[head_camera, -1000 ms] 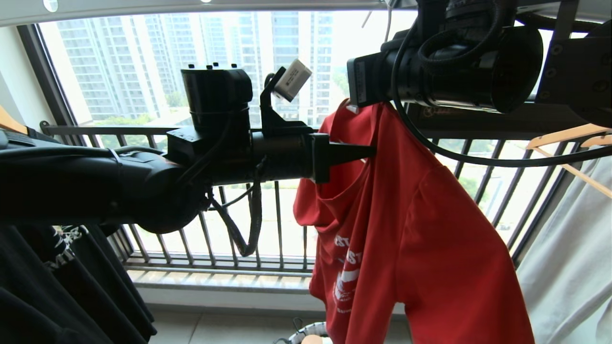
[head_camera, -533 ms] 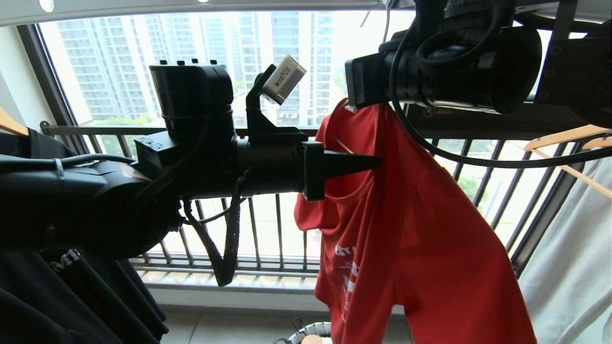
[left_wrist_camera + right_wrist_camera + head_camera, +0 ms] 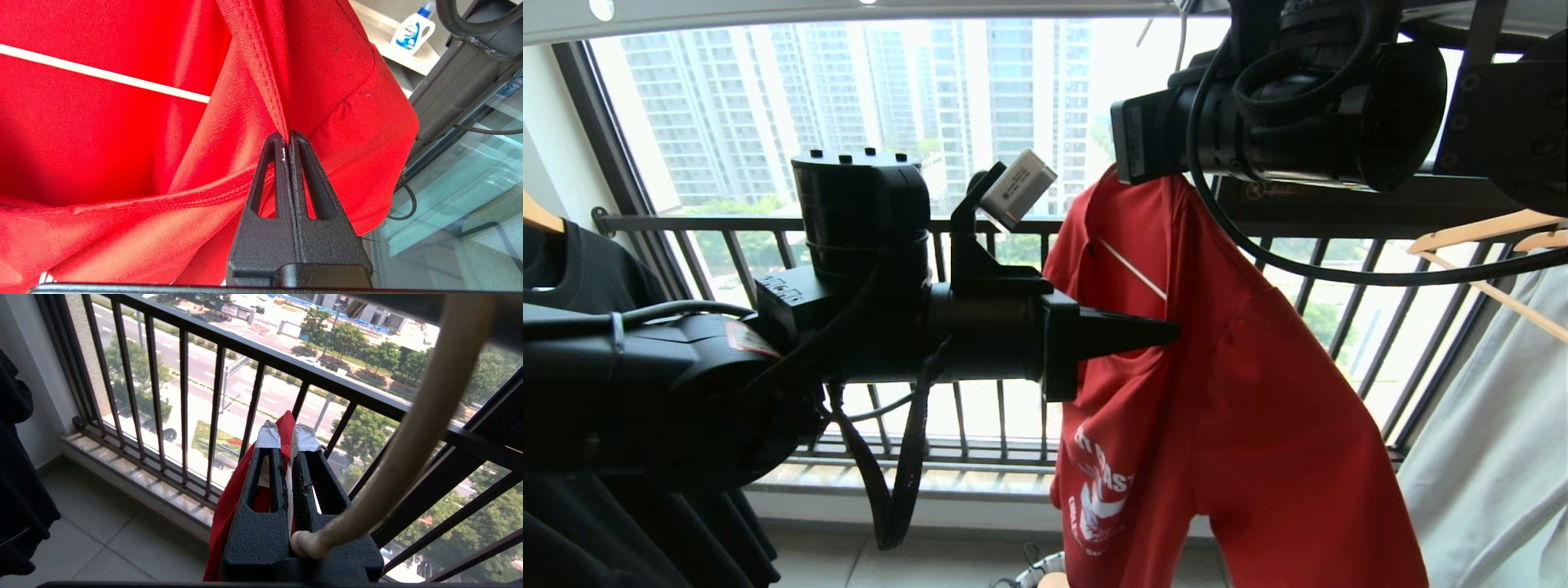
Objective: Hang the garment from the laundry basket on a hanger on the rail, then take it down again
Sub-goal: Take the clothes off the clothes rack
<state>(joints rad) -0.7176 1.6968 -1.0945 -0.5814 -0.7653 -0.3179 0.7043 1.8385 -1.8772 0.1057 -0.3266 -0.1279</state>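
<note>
The red garment (image 3: 1241, 408) hangs in front of the window with its white print low on the chest. Its top is pinched in my right gripper (image 3: 287, 435), which is shut on the red cloth and a white strip just under the pale grey rail (image 3: 931, 10). My left gripper (image 3: 1172, 331) reaches in from the left and is shut on the stitched neck edge of the garment (image 3: 269, 94). The hanger (image 3: 1131, 269) shows as a thin off-white wire inside the neck opening, and again as the hanger (image 3: 102, 75). A bit of the laundry basket (image 3: 1045, 565) rim peeks in at the floor.
The black railing (image 3: 980, 425) runs behind the garment. Dark clothes (image 3: 605, 523) hang at the left, a pale grey garment (image 3: 1494, 457) on wooden hangers (image 3: 1486, 233) at the right. The hook of the garment's wire hanger crosses close beside my right gripper. A detergent bottle (image 3: 412, 30) stands behind.
My left gripper has moved down with the neck edge held in it, stretching the neck opening and baring more of the hanger wire. The right gripper has stayed put.
</note>
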